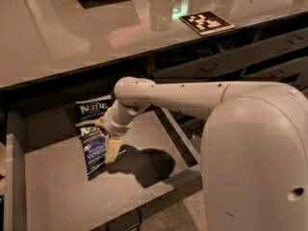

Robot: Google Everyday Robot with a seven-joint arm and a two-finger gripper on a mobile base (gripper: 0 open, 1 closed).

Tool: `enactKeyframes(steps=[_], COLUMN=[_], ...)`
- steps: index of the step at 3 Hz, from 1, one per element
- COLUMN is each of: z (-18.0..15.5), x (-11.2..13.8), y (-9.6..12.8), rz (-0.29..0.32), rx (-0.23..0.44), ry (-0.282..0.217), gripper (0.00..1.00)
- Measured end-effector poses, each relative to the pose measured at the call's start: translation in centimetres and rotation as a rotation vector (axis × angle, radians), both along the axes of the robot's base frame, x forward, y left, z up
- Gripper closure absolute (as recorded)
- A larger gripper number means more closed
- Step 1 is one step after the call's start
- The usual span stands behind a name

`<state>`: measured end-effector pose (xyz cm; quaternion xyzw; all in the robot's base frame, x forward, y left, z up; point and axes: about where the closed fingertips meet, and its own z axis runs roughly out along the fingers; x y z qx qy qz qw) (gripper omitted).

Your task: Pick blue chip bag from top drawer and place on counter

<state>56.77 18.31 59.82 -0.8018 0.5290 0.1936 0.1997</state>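
Observation:
The top drawer [57, 196] is pulled open below the counter [72, 37]. Two dark blue Kettle chip bags lie on its floor at the back left. The nearer blue chip bag [94, 150] lies flat. The second bag [92, 109] lies behind it, partly under it. My gripper [108, 139] reaches down into the drawer from the right and sits on the nearer bag's upper right part. The white arm [183, 97] hides the bag's top right corner. The bag rests on the drawer floor.
A black-and-white marker tag [207, 22] lies on the counter at the right, with a clear glass [161, 13] to its left. Narrower grey drawers with black handles [211, 66] are to the right. The drawer's right wall [175, 134] runs beside the arm. My white body [260, 162] fills the lower right.

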Motion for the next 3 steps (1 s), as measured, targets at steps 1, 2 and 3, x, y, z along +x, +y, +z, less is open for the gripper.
enactKeyframes(steps=[1,2,3], z=[1.5,4.8,8.3], x=[-0.4,-2.0,-5.7], y=[-0.7,-1.6,-1.4], rz=[-0.029,-0.053,-0.035], rx=[0.015,0.129,0.309], ry=[-0.044,-0.1,-0.099], gripper=[0.42,0.66,0.89])
